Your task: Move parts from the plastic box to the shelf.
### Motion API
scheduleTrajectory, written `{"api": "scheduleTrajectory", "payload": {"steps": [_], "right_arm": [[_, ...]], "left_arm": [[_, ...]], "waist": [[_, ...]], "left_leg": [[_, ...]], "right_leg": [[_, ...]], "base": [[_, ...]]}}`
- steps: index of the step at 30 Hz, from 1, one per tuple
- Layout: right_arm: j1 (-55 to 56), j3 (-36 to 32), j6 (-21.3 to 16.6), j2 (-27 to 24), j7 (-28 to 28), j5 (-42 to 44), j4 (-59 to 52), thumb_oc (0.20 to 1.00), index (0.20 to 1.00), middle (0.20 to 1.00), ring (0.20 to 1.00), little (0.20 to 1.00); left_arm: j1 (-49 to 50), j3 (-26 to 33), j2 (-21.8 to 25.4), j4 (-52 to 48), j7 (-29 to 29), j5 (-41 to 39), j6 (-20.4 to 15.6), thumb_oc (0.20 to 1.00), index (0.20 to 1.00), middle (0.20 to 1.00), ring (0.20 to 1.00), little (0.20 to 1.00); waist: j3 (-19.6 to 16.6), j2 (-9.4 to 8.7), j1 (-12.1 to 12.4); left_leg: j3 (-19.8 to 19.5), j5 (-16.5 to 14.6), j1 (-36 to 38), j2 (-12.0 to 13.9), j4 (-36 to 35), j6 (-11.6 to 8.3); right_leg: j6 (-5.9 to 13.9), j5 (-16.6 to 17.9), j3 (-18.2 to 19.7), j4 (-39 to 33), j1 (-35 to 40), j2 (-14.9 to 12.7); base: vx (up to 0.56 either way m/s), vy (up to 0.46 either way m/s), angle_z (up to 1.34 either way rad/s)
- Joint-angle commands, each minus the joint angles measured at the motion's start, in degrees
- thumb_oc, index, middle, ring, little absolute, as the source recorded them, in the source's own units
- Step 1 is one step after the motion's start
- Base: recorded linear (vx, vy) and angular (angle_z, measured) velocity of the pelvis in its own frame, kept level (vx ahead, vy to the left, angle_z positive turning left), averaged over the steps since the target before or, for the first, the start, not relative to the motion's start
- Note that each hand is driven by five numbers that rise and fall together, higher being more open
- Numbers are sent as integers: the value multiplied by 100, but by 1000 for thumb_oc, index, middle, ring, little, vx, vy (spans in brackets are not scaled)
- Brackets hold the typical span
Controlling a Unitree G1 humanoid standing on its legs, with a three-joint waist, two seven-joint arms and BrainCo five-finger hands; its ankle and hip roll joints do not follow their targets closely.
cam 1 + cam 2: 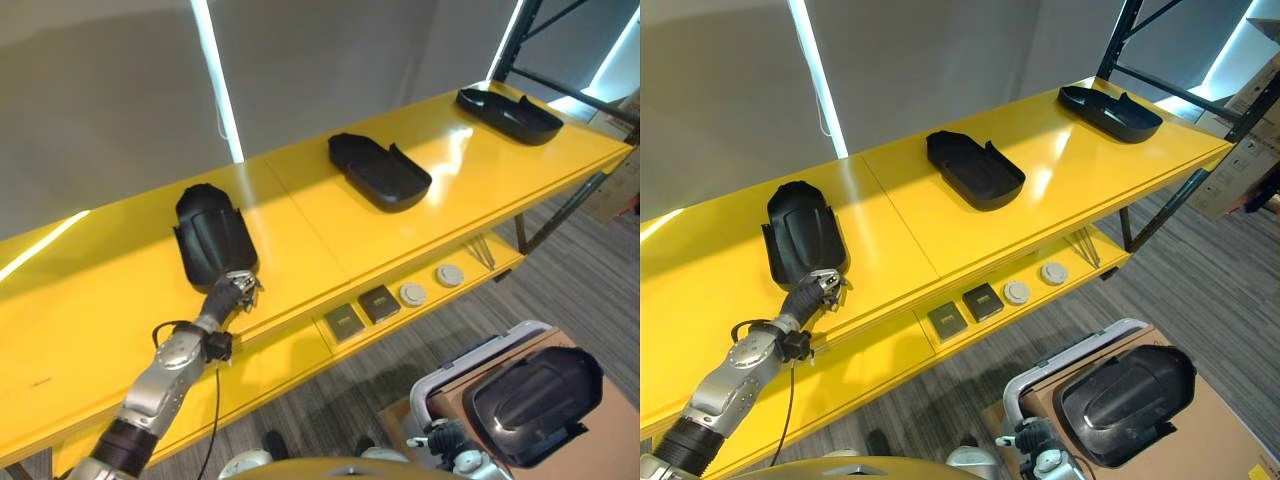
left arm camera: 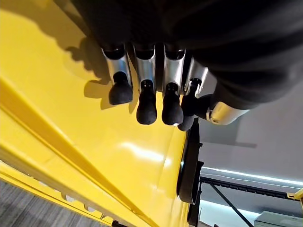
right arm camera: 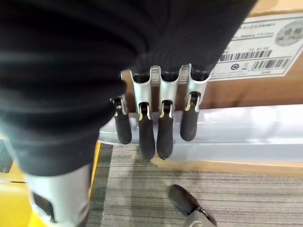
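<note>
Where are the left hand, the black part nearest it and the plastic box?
left hand (image 1: 232, 293): left eye view, on its fingers.
nearest black part (image 1: 212, 235): left eye view, on its ribbed middle.
plastic box (image 1: 487, 352): left eye view, on its pale rim.

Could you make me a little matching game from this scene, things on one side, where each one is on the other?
Things:
1. left hand
2. middle black part
3. grey round discs
4. black part in the box

Places:
A. lower shelf ledge
B. low, beside the robot, off the shelf
C. at the near edge of the nearest black part
D. centre of the yellow shelf

Pairs: 1-C, 2-D, 3-A, 4-B
</note>
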Motion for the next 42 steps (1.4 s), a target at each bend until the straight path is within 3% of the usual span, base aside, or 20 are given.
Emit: {"api": "scheduleTrajectory", "payload": {"steps": [1, 6, 18, 21, 26, 27, 28, 29, 36, 42], "right_arm": [[-275, 281, -30, -47, 13, 42, 117, 1000, 1000, 1000, 1000, 1000], [-276, 323, -11, -10, 23, -6, 118, 1000, 1000, 1000, 1000, 1000], [-279, 324, -64, 14, 34, -45, 196, 1000, 1000, 1000, 1000, 1000], [-299, 308, -84, 20, 22, -41, 220, 1000, 1000, 1000, 1000, 1000], [-330, 259, -72, 28, 27, -88, 244, 1000, 1000, 1000, 1000, 1000], [-335, 253, -93, 31, 13, -95, 278, 1000, 1000, 1000, 1000, 1000], [-337, 238, -121, 34, 2, -94, 312, 1000, 1000, 1000, 1000, 1000], [-339, 220, -150, 40, -19, -79, 352, 1000, 1000, 1000, 1000, 1000], [-375, 126, -274, 130, -141, -24, 521, 1000, 1000, 1000, 1000, 1000], [-413, -18, -437, 232, -549, 542, 322, 1000, 1000, 1000, 1000, 1000]], "left_arm": [[-667, -50, -100, 66, 249, 116, -470, 200, 200, 200, 200, 200], [-801, -61, -149, 120, 495, 211, -410, 200, 200, 200, 200, 200], [-926, -62, -151, 114, 326, 244, -517, 200, 200, 200, 200, 200], [-904, -54, -117, -7, 170, 187, -542, 200, 200, 200, 200, 200], [-797, 21, 2, -674, -612, -167, -678, 200, 200, 200, 200, 200], [-780, 42, 19, -853, -748, -288, -693, 225, 225, 225, 225, 225], [-757, 66, 33, -1018, -838, -372, -731, 583, 583, 583, 583, 583], [-738, 120, 56, -1258, -929, -490, -716, 1000, 1000, 1000, 1000, 1000], [-618, 492, 103, -2079, -1058, -1169, -1032, 1000, 1000, 1000, 1000, 1000], [-516, 867, 52, -2393, -1099, -1453, -1228, 1000, 1000, 1000, 1000, 1000]], "waist": [[196, -43, -7], [190, -70, -33], [177, -86, -42], [178, -81, -21], [192, -45, 44], [192, -34, 60], [191, -26, 77], [181, -14, 103], [113, 6, 225], [58, -5, 319]], "left_leg": [[204, -402, 348, 623, 149, -318], [225, -402, 356, 635, 161, -325], [239, -405, 357, 649, 178, -321], [227, -408, 346, 647, 183, -320], [191, -412, 327, 636, 206, -313], [179, -410, 323, 634, 207, -314], [169, -406, 326, 630, 199, -313], [153, -402, 330, 619, 187, -314], [49, -385, 342, 576, 146, -313], [-34, -379, 367, 559, 141, -307]], "right_leg": [[109, -115, -221, 83, -52, -157], [111, -110, -211, 81, -42, -150], [104, -119, -207, 87, -38, -146], [101, -124, -216, 86, -36, -149], [96, -131, -254, 107, -31, -165], [95, -132, -263, 104, -24, -168], [95, -128, -277, 96, -13, -171], [100, -121, -288, 78, 4, -171], [104, -120, -329, 72, 45, -175], [90, -134, -354, 98, 88, -177]], "base": [[0, 0, 0], [0, 0, 0], [2, -2, -1], [0, 0, 0], [0, 0, 0], [0, 0, 0], [0, 0, 0], [0, 0, 0], [-21, 4, 5], [-7, -3, 2]]}}
